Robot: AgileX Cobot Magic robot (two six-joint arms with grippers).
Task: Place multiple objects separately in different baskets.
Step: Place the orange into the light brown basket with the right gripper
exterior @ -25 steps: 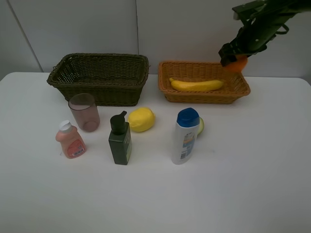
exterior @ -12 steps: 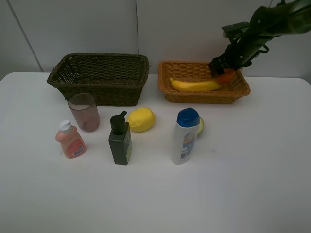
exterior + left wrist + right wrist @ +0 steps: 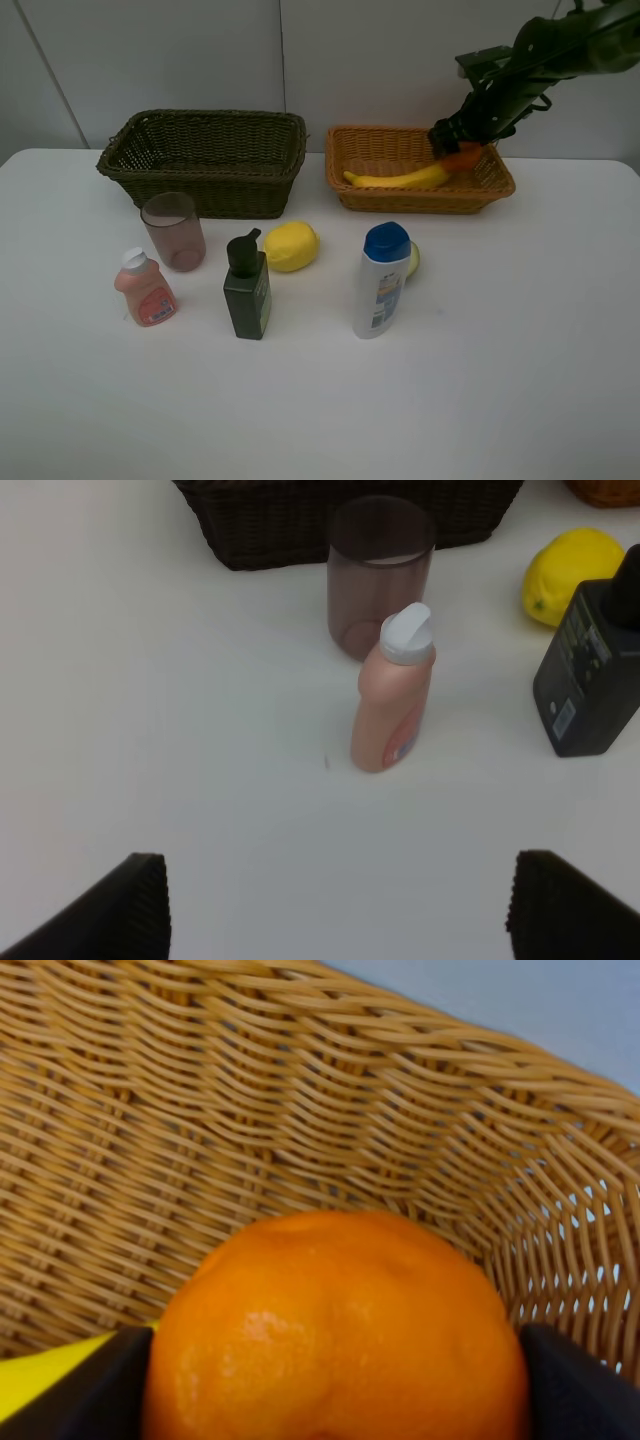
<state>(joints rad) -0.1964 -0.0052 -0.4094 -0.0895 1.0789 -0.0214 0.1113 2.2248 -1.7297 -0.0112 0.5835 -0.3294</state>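
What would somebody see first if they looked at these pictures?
The right gripper holds a bright orange down inside the light orange-brown basket, right beside the banana. On the white table in front, a white blue-capped bottle stands upright with a yellow lemon to its left.

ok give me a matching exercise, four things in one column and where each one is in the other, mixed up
Things:
1 banana
2 orange
3 small pink bottle
4 lemon

Places:
A held in the right claw
B standing just in front of the cup
C lying loose in the light basket
D between the pump bottle and the white bottle

Pairs: 1-C, 2-A, 3-B, 4-D
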